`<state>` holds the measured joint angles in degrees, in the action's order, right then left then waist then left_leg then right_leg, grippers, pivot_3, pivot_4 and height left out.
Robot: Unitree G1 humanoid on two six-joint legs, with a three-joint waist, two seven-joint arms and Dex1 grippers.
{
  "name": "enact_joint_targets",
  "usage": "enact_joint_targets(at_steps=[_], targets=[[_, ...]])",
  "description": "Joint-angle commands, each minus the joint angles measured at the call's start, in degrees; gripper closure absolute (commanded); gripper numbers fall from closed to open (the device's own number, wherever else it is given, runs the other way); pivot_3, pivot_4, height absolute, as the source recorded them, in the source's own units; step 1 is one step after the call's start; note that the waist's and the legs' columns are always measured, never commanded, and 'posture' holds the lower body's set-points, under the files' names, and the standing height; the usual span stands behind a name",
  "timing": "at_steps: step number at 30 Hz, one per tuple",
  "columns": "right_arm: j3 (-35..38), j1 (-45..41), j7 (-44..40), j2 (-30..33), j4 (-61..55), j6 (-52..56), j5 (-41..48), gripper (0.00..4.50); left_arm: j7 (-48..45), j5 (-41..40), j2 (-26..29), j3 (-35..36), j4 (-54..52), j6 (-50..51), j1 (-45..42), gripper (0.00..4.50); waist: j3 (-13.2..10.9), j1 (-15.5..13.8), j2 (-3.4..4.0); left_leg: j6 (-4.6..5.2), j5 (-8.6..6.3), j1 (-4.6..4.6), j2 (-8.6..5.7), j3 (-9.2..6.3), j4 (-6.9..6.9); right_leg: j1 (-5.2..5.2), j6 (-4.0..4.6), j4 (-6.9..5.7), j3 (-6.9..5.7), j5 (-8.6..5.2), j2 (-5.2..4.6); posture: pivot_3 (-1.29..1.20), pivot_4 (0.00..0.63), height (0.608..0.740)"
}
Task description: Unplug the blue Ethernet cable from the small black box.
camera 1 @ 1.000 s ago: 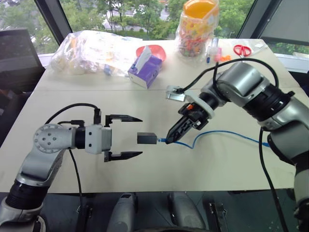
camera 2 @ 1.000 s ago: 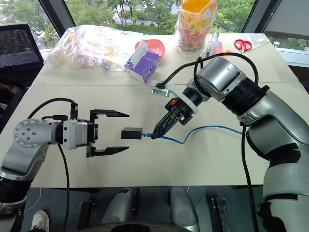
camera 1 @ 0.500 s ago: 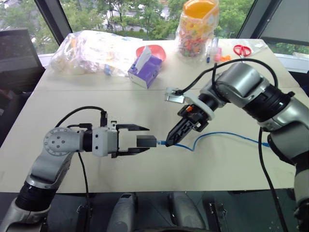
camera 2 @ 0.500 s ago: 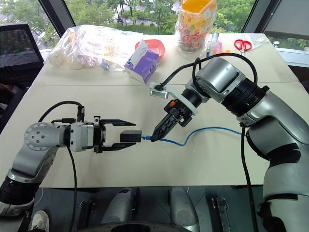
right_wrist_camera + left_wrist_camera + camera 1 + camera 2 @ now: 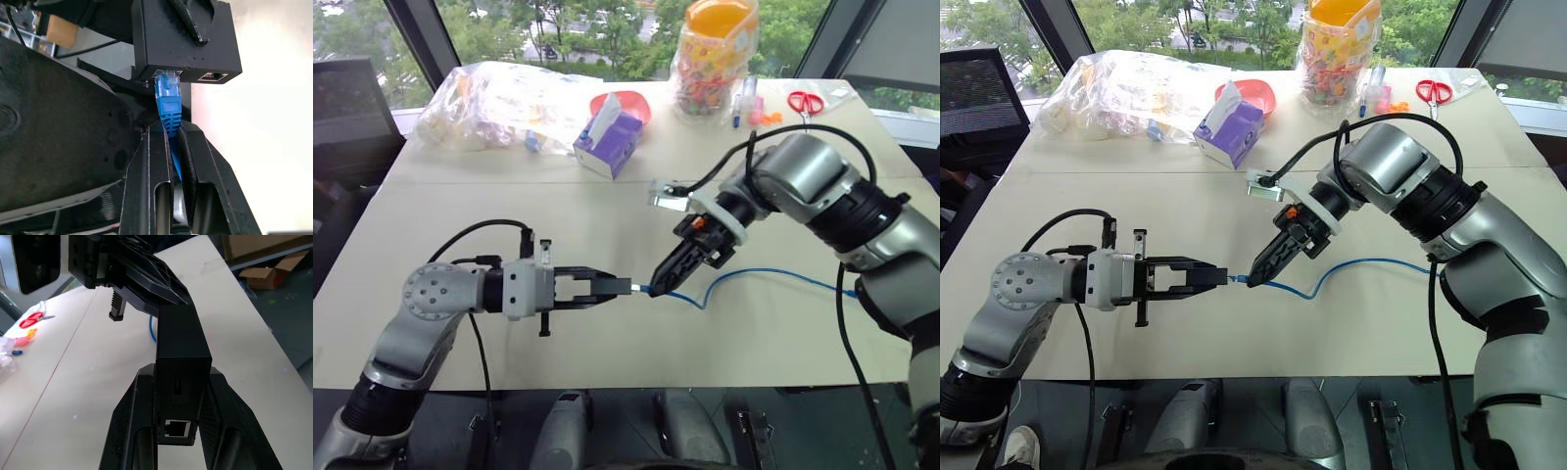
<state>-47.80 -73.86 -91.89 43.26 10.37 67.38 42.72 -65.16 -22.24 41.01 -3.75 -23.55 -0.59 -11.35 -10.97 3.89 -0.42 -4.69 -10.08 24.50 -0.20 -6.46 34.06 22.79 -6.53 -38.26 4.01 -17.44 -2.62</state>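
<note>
**Both grippers locked on, cable still plugged in**

Left gripper (image 5: 607,288) is clamped on the small black box (image 5: 182,363), held above the table (image 5: 607,206). Right gripper (image 5: 172,131) pinches the blue Ethernet cable (image 5: 168,105) right behind its plug, which sits in the box's port.

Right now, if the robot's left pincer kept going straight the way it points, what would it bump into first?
The left pincer already clamps the small black box. Straight beyond it lies the right pincer, gripping the blue Ethernet cable by its plug, so it would probably meet that first.
</note>
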Motion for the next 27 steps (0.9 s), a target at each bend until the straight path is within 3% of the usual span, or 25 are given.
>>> enact_joint_targets(at_steps=[1,4,8,11,13,17,21,27], targets=[[1.7,0.9,-0.6,0.4,-2.5,-1.2,-0.5,4.5,1.3,-1.2,0.6,3.0,-0.6,0.0,0.1,4.0,0.0,0.0,0.0,0.0,0.0,0.0,0.0,0.0,0.0,0.0,0.0,0.0,0.0,0.0,0.0,0.0,0.15,0.74],[2.6,1.1,-0.6,-0.1,-1.7,-1.3,-1.6,3.36,1.0,-0.9,0.7,3.2,-0.1,-0.6,0.6,4.0,0.0,0.0,0.0,0.0,0.0,-0.01,0.0,0.0,0.0,-0.01,0.0,0.0,0.0,0.0,0.0,0.0,0.15,0.74],[4.4,0.2,-0.6,-1.3,1.4,-1.6,-3.3,1.39,0.7,-0.8,0.8,3.7,0.8,-0.6,1.3,4.0,0.0,0.0,0.0,0.0,0.0,-0.02,0.01,0.0,0.0,-0.01,0.0,0.0,0.0,0.0,0.01,0.0,0.15,0.74],[6.1,-0.5,-0.6,-1.3,3.3,-2.6,-4.1,1.39,0.5,-1.4,1.6,4.4,1.2,0.7,2.4,4.0,0.0,0.0,0.0,0.0,0.0,-0.01,0.0,0.01,0.0,0.0,0.0,0.0,0.0,0.0,0.0,0.0,0.15,0.74],[10.1,0.5,1.2,-2.3,4.3,-5.1,-5.1,1.39,1.5,-4.8,2.9,5.6,1.2,7.1,2.5,4.0,0.0,0.0,0.0,0.0,0.0,-0.01,0.0,0.0,0.0,-0.01,0.0,0.0,0.0,0.0,0.0,0.0,0.15,0.74],[26.9,6.2,17.8,-9.8,6.2,-18.9,-7.6,1.39,3.5,-14.5,5.6,9.7,2.9,21.4,0.0,4.0,0.0,0.1,-0.02,0.0,0.0,-0.05,0.02,-0.03,0.0,-0.03,0.0,-0.05,-0.03,0.0,0.04,0.0,0.15,0.74],[36.6,11.6,26.6,-15.9,4.6,-32.3,-10.4,1.39,6.7,-18.5,4.2,11.7,3.5,27.1,-4.4,4.0,0.0,-0.2,-0.06,0.0,0.01,-0.04,0.01,-0.05,0.06,-0.07,-0.01,-0.09,-0.05,0.0,0.03,0.0,0.15,0.74],[38.7,15.0,26.0,-16.0,0.6,-34.7,-12.0,1.39,8.2,-22.4,3.8,14.1,5.5,32.3,-8.2,4.0,0.0,0.0,-0.05,0.0,0.01,-0.04,-0.01,-0.05,0.05,-0.1,-0.08,-0.07,-0.05,0.05,0.0,0.0,0.15,0.74]])
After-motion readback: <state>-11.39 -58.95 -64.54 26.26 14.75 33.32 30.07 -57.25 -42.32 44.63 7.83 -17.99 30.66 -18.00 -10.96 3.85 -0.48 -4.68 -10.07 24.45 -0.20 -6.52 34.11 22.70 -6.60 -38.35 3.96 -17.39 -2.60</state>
